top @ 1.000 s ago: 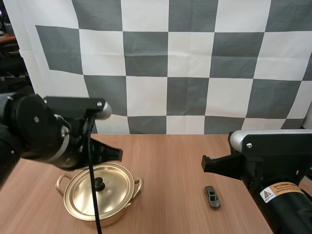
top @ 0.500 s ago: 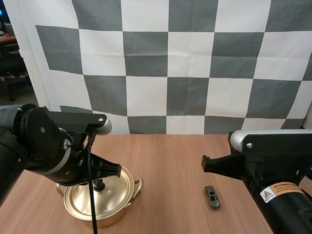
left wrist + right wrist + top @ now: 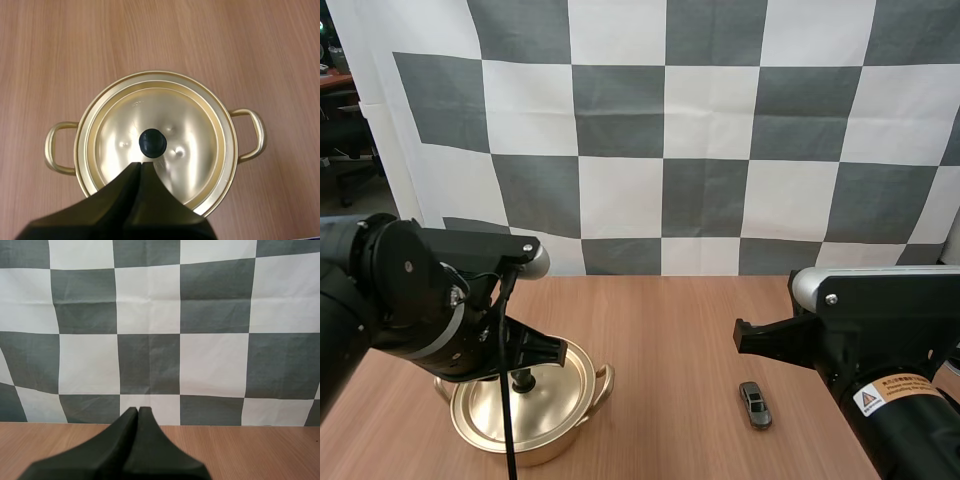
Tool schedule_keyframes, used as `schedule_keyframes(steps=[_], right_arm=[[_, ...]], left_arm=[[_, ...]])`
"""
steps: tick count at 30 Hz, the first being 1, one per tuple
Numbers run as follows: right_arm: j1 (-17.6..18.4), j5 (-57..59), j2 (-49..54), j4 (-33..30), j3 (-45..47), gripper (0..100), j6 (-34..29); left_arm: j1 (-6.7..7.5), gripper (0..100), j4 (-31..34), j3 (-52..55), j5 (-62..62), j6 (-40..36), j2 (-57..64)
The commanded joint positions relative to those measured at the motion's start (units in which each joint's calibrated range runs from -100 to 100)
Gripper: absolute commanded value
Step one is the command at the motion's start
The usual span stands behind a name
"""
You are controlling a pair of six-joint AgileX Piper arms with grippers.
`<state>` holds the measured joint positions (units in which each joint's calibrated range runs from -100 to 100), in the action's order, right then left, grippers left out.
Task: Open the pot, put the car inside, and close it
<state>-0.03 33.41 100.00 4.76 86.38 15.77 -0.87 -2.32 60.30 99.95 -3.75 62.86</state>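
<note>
A gold pot [image 3: 525, 403] with two side handles stands at the front left of the table, its gold lid [image 3: 155, 145] on, with a black knob [image 3: 152, 142] in the middle. My left gripper [image 3: 140, 165] hangs over the lid, shut into one dark wedge whose tip sits just beside the knob, holding nothing. In the high view my left arm [image 3: 430, 300] covers the pot's back left. A small grey toy car [image 3: 755, 404] lies on the table at the front right, under my right arm [image 3: 860, 340]. My right gripper [image 3: 138, 411] is shut on nothing, held above the table.
The wooden table [image 3: 670, 330] lies bare between the pot and the car and behind both.
My left arm has come down and forward over the pot, mostly in the first half second, and now covers part of the lid. The right arm and the car have not moved.
</note>
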Motion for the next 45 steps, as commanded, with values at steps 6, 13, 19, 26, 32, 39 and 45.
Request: schedule_keyframes(steps=[6,13,19,26,32,39,45], right_arm=[[-0.04,0.01,0.0,0.08,-0.02,0,-0.07],[-0.04,0.01,0.0,0.2,-0.02,0,-0.07],[-0.04,0.01,0.0,0.68,-0.02,0,-0.07],[-0.04,0.01,0.0,0.94,-0.02,0,-0.07],[-0.04,0.01,0.0,0.94,-0.02,0,-0.07],[-0.04,0.01,0.0,0.94,-0.02,0,-0.07],[-0.04,0.01,0.0,0.94,-0.02,0,-0.07]], left_arm=[[0.05,37,0.07,0.04,0.05,3.63,-0.07],[0.05,100,0.07,0.04,0.05,11.55,-0.07],[0.05,100,-0.83,0.04,0.05,10.61,-0.07],[0.05,100,-4.42,0.04,0.05,8.21,-0.07],[0.05,100,-4.06,0.69,0.05,6.52,-0.47],[0.05,100,-3.23,1.89,0.05,4.39,-8.85],[0.05,100,-3.7,1.89,-2.07,4.39,-14.79]])
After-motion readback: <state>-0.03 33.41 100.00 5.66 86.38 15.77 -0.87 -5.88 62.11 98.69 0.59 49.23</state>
